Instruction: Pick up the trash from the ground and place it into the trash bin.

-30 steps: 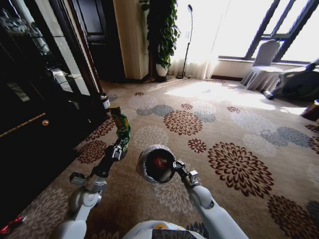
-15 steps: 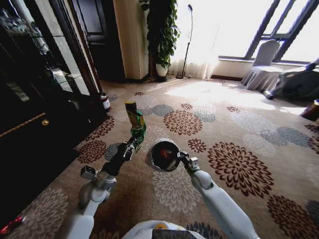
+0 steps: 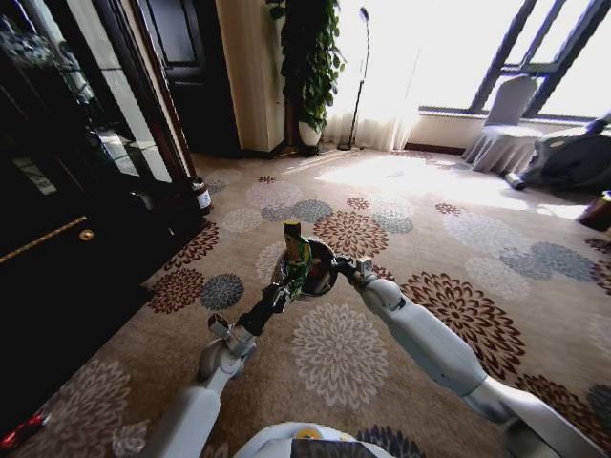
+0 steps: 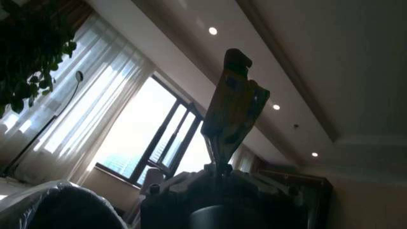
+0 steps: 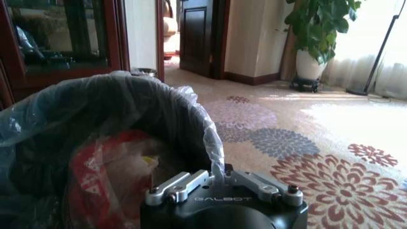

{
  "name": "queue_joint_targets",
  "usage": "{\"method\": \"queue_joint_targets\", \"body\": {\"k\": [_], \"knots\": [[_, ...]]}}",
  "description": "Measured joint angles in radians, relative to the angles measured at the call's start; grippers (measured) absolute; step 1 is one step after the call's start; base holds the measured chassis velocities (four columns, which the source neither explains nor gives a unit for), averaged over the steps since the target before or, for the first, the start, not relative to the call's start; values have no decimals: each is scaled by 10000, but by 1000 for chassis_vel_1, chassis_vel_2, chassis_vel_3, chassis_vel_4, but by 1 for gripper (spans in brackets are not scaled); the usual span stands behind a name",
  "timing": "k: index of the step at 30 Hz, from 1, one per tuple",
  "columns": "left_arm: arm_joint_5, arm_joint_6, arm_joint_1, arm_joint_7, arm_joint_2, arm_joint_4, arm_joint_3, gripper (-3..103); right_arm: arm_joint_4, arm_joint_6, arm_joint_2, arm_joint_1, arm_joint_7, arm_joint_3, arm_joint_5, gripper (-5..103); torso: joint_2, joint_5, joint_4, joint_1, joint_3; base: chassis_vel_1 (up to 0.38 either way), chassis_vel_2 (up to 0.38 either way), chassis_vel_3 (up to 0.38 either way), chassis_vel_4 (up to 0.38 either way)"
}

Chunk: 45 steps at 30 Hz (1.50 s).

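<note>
green wrapper (image 3: 294,250) held upright, apparently touching trash bin (image 3: 320,268) rim

I am holding an upright green-and-yellow crinkled wrapper (image 3: 294,250) touching the raised, bag-lined round black trash bin (image 3: 318,268), red litter inside.

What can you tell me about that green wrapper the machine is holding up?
The green wrapper is a long, crinkled, shiny packet, green with a yellowish top end. It stands nearly upright, pinched at its lower end by the left end effector, in the air above the carpet. It sits right at the lined trash bin, which the right end effector holds by the rim.
</note>
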Motion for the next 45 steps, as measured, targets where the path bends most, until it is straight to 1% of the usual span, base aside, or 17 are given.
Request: {"method": "queue_joint_targets", "body": {"k": [5, 11, 12, 14, 16, 18, 20, 22, 24, 25, 27, 34, 36, 38, 39, 41, 45], "knots": [[-163, 35, -328, -64, -91, 16, -9, 0, 59, -50, -53, 18, 25, -67, 89, 1, 0, 1, -3, 0, 0, 0, 0, 0, 0], [209, -157, -799, -228, -20, 522, -47, 0, 2175, -877, -845, -161, 495, -951, 1432, 1, 1, -1, 1, -2, -2, 0, 0, 0, 0], [209, -157, -799, -228, -20, 522, -47, 0, 2175, -877, -845, -161, 495, -951, 1432, 1, 1, -1, 1, -2, -2, 0, 0, 0, 0], [625, -323, -946, -265, 8, 831, -35, 0, 2831, -1143, -1088, -247, 619, -1227, 1858, 1, 1, -2, 0, -3, -2, 0, 0, 0, 0], [804, -427, -978, -285, 39, 1010, -1, 0, 2911, -1182, -1125, -262, 651, -1260, 1905, 1, 1, 0, -1, -3, -2, 0, 0, 0, 0], [1508, -750, -1024, -262, 103, 1455, 48, 0, 2939, -1200, -1158, -267, 739, -1271, 1910, 1, 1, -3, -3, -3, -2, 0, 0, 0, 0], [1679, -806, -1009, -256, 126, 1530, 54, 0, 2939, -1203, -1160, -271, 743, -1271, 1909, 1, 1, -4, -4, -2, -2, 0, 0, 0, 0], [2153, -874, -753, -307, 322, 1546, 109, 0, 3405, -1252, -1475, -440, 744, -1246, 1925, 1, 0, 2, 4, -1, 0, 0, 0, 0, 0], [2362, -876, -537, -417, 530, 1406, 153, 0, 3810, -1256, -1904, -559, 577, -1141, 1789, 3, 1, -6, -1, -3, -2, 0, 0, 0, 0], [2362, -876, -537, -417, 530, 1406, 153, 0, 3810, -1256, -1904, -559, 577, -1141, 1789, 3, 1, -6, -1, -3, -2, 0, 0, 0, 0], [2704, -817, -284, -581, 788, 1091, 190, 0, 3872, -1197, -2089, -565, 433, -1065, 1545, 3, 2, -2, -7, -3, -3, 0, 0, 0, 0], [3249, -333, 165, -1357, 1391, 296, 236, 0, 3741, -1047, -2180, -524, 202, -1048, 1133, 3, 1, 0, 2, -2, -2, 0, 0, 0, 0], [3516, 15, 334, -1878, 1895, -100, 290, 0, 3566, -962, -2283, -444, 107, -1011, 736, 2, 2, -5, -4, -2, -3, 0, 0, 0, 0], [3552, 154, 382, -2029, 2041, -366, 342, 0, 3508, -909, -2284, -439, 41, -1023, 592, 2, 0, -7, -2, -2, -1, 0, 0, 0, 0], [3610, 426, 469, -2434, 2334, -862, 394, 0, 3420, -835, -2294, -427, -61, -1040, 342, 2, 1, 1, -5, -1, -2, 0, 0, 0, 0], [3702, 695, 583, -2877, 2555, -1318, 426, 0, 3377, -767, -2292, -450, -157, -1056, 99, 1, 1, 1, 0, -1, -1, 0, 0, 0, 0], [3745, 921, 826, -3291, 2733, -1916, 409, 0, 3315, -711, -2294, -567, -226, -1056, -225, 1, 2, -3, -1, -2, -2, 0, 0, 0, 0]]}}
